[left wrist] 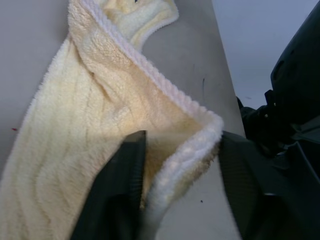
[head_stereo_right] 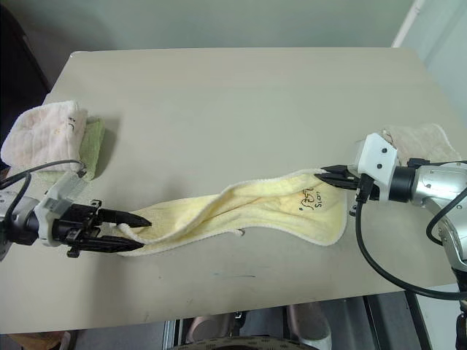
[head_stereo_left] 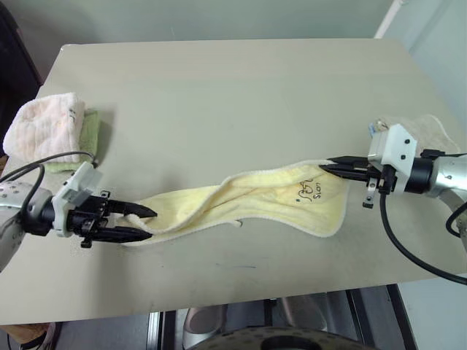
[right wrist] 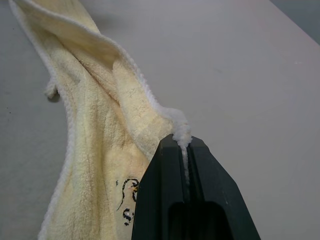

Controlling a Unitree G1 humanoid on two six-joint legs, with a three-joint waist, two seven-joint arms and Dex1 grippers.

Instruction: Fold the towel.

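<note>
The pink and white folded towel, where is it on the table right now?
In the left eye view, the pink-white folded towel sits at the table's far left edge, atop a green cloth, just beyond the left hand.

Towel [right wrist: 95,130] edge between pinched jaws, over table [right wrist: 240,65].

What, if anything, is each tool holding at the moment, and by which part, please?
The right tool is shut on the towel, pinching its whitish edge at the marked end. The left tool straddles the opposite end's edge, jaws still apart, not yet gripping.
</note>
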